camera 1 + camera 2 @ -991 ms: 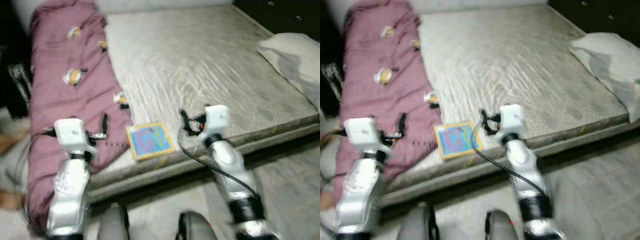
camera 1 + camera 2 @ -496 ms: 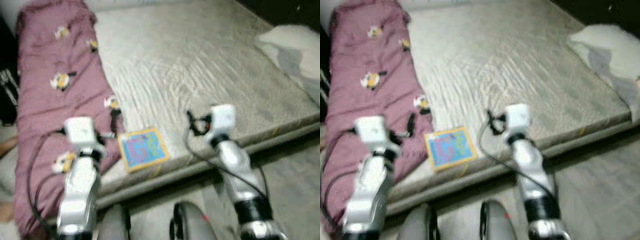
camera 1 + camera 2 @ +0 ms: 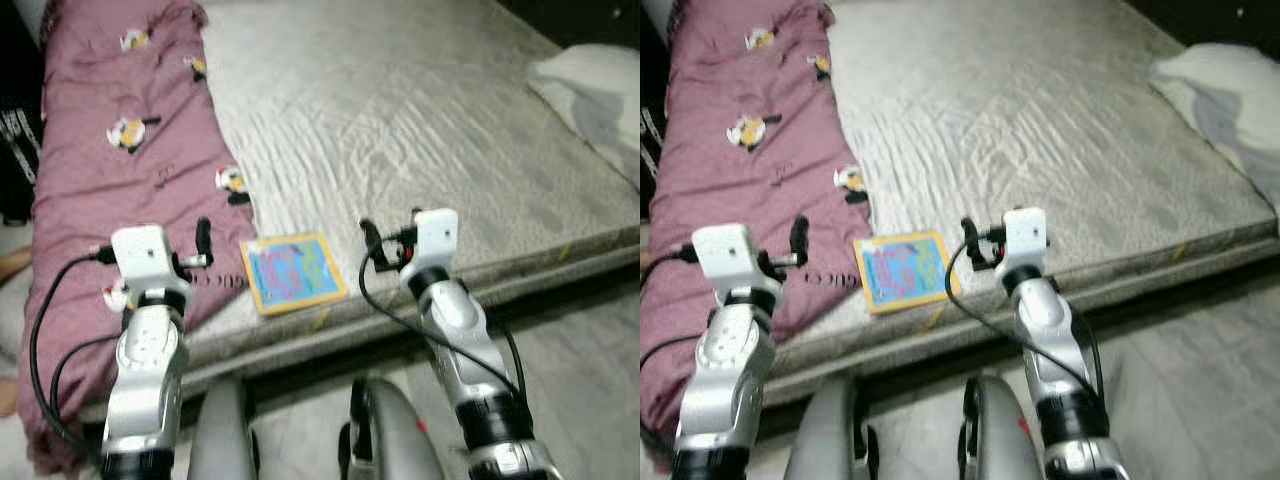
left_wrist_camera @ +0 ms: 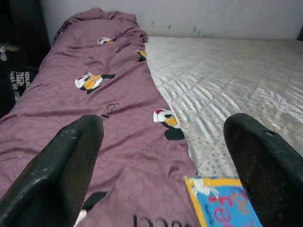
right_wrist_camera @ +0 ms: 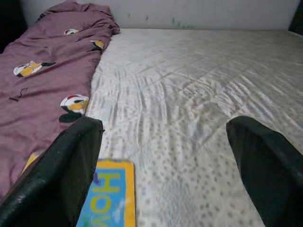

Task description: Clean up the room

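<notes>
My left tool (image 4: 161,170) is spread wide and empty over the maroon blanket (image 3: 110,170), which lies along the bed (image 3: 420,130) toward 10 o'clock. My right tool (image 5: 165,165) is likewise wide open and empty above the mattress edge. The yellow-bordered book (image 3: 292,272) lies flat near the front edge, between both tools. A pale pillow (image 3: 590,90) sits at 2 o'clock.
</notes>
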`<state>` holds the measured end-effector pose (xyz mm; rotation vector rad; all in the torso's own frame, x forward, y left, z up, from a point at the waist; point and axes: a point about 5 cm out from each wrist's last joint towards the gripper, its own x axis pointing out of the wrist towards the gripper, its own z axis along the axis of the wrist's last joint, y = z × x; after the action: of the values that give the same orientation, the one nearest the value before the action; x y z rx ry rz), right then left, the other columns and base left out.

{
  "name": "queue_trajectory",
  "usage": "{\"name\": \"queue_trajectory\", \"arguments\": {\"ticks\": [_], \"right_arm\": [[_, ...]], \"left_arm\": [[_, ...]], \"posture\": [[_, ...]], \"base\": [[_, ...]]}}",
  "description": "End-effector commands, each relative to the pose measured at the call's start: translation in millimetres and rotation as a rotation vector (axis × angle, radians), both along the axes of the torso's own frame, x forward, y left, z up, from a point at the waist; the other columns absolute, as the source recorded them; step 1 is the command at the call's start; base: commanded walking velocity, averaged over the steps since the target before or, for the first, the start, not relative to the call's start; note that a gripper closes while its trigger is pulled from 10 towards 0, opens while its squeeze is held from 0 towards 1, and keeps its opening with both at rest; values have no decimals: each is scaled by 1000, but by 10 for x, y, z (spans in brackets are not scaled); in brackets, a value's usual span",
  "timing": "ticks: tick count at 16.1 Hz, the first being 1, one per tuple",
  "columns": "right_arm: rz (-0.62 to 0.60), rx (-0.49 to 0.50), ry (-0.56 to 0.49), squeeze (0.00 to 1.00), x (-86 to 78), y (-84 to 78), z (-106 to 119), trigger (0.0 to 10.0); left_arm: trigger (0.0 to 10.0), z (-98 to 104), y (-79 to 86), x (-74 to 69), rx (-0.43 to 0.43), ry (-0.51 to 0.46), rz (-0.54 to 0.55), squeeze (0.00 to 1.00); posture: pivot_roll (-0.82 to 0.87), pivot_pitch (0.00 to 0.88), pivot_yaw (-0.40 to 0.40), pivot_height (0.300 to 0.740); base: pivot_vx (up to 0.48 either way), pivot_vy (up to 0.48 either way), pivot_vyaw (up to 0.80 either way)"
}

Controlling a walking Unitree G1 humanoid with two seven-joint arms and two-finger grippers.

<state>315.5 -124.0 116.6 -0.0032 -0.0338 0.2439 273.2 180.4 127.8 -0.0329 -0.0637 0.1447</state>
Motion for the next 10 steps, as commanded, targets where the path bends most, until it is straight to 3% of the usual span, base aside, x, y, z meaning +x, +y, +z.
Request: {"name": "queue_trajectory", "arguments": {"ticks": [1,7,10], "right_arm": [[-6,-1,7,0,-7,-26,-10,10000],[-4,-7,19,0,7,-30,-29,10000],[12,-23,8,0,0,-16,-25,10000]], "left_arm": [[10000,-7,6,5,16,2,10,0],[10000,-31,110,16,6,17,105,0],[10000,-19,129,5,-25,0,92,0]], "posture": [[-13,142,-16,563],[-10,138,-22,563],[-11,145,-25,563]], "base": [[0,0,0],[0,0,0],[81,0,0]]}}
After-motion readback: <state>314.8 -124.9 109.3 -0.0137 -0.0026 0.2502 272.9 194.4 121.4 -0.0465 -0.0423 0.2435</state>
